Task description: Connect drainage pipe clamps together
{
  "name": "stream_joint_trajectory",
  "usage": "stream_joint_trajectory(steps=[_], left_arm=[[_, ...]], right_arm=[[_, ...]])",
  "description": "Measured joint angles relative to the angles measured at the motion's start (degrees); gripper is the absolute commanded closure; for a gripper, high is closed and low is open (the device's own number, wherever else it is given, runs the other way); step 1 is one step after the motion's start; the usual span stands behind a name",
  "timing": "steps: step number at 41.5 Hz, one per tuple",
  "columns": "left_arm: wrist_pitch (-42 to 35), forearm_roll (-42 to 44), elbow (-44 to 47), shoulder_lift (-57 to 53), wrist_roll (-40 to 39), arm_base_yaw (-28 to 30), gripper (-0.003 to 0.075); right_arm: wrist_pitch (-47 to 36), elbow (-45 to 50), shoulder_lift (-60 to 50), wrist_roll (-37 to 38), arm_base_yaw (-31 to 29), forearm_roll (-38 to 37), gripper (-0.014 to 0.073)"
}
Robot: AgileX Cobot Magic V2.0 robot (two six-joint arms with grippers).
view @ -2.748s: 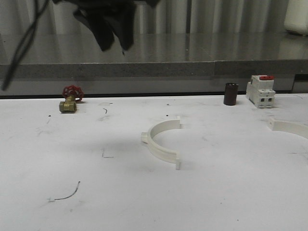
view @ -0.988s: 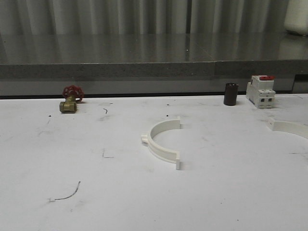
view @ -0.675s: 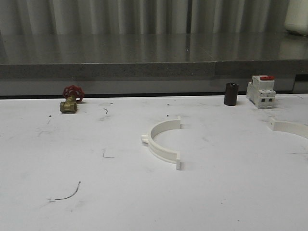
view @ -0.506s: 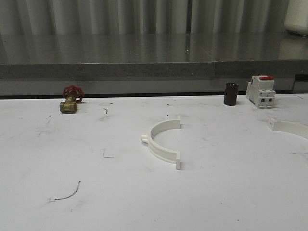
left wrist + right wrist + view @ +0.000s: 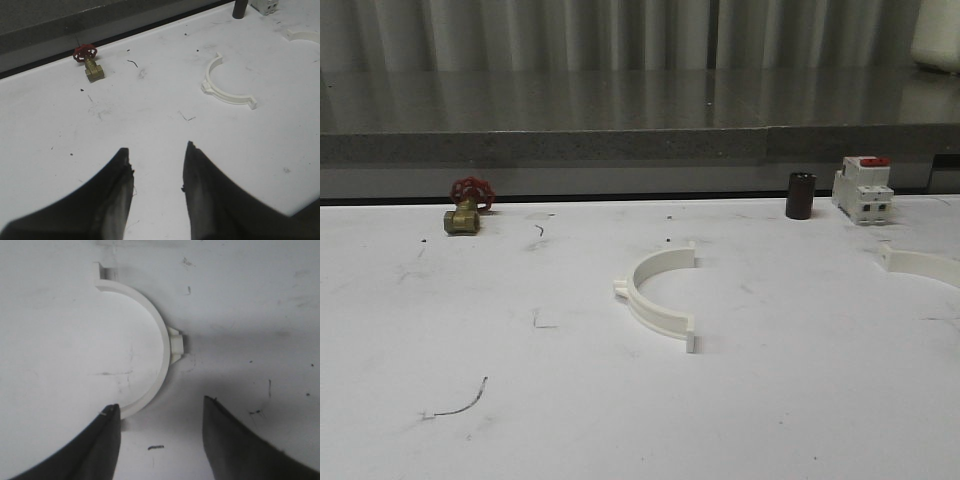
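One white drainage pipe clamp (image 5: 642,305) lies flat in the middle of the white table, its opening facing right. A second clamp half (image 5: 920,265) lies at the right edge, partly cut off. In the left wrist view my left gripper (image 5: 157,152) is open over bare table, with the middle clamp (image 5: 225,96) well ahead of it and the other half (image 5: 300,34) far beyond. In the right wrist view my right gripper (image 5: 160,405) hangs open above a clamp half (image 5: 166,357). One end of that arc lies just by the tip of one finger (image 5: 107,435).
A brass valve with a red handwheel (image 5: 468,205) stands at the back left. A dark cylinder (image 5: 800,195) and a white breaker with a red top (image 5: 862,190) stand at the back right. A grey ledge (image 5: 620,145) runs behind the table.
The dark arm that hung at the top left of the front view 2.7 s ago has left that view. Both clamp halves lie where they were.
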Motion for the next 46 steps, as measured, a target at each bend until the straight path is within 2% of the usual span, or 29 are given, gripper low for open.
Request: stream_joint_trajectory(steps=[10,19,36,46], left_arm=[[0.00,0.00,0.00,0.00,0.00,0.00,0.0482],[0.00,0.00,0.00,0.00,0.00,0.00,0.0482],[0.00,0.00,0.00,0.00,0.00,0.00,0.0482],[0.00,0.00,0.00,0.00,0.00,0.00,0.0482]], right_arm=[[1.54,-7.50,11.73,-0.49,-0.04,-0.27,0.0187],[1.53,-9.68,18.29,-1.48,-0.31,-1.45,0.0187],[-0.60,-9.89,21.71,-1.48,-0.68,-2.27,0.0191],[-0.88,-9.89,21.71,-1.50,-0.68,-2.27,0.0262]])
